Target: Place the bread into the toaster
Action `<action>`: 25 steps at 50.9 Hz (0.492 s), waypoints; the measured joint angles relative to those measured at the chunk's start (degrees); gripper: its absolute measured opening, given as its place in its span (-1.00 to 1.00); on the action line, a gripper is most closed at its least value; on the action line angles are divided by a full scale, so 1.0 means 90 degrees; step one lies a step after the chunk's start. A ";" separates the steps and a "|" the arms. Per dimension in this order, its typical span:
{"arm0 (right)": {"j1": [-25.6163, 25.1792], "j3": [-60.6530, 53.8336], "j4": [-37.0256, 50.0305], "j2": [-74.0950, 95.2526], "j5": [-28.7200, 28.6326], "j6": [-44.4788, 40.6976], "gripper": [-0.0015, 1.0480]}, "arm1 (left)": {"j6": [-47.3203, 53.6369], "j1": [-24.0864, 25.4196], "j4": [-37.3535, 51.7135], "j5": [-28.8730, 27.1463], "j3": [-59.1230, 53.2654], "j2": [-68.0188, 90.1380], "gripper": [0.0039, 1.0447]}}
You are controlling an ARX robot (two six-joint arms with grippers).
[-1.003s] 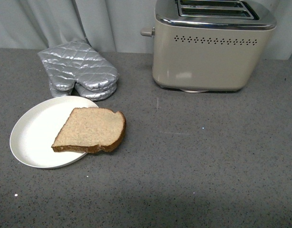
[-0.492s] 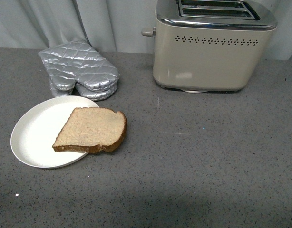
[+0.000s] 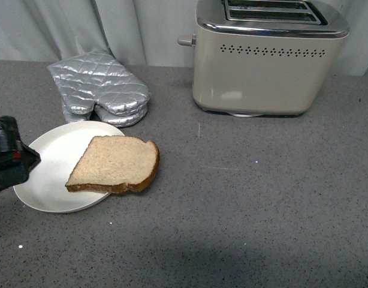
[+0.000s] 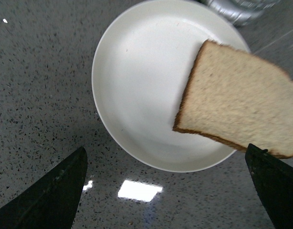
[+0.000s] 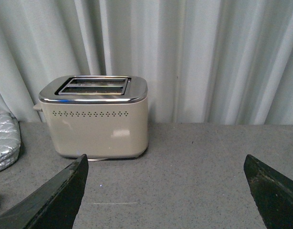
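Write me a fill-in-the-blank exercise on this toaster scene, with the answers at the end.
The bread lies partly on a white ___.
The toaster has ___ slots on top.
The quilted oven mitts are ___ in colour.
The left gripper is ___, holding nothing.
Missing words: plate; two; silver; open.

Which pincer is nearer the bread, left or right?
The left pincer, open at the plate holding the bread; the right pincer only faces the toaster.
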 joint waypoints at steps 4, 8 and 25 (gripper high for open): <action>0.0000 0.0000 0.0000 0.0000 0.0000 0.0000 0.81 | 0.0066 0.0056 -0.0022 0.0095 0.0333 0.0648 0.88; 0.0000 0.0000 0.0000 0.0000 0.0000 0.0000 0.81 | 0.0245 0.0134 -0.0024 0.0131 0.0743 0.1302 0.88; 0.0000 0.0000 0.0000 0.0000 0.0000 0.0000 0.81 | 0.0733 0.0583 -0.0209 -0.0007 0.1977 0.2691 0.88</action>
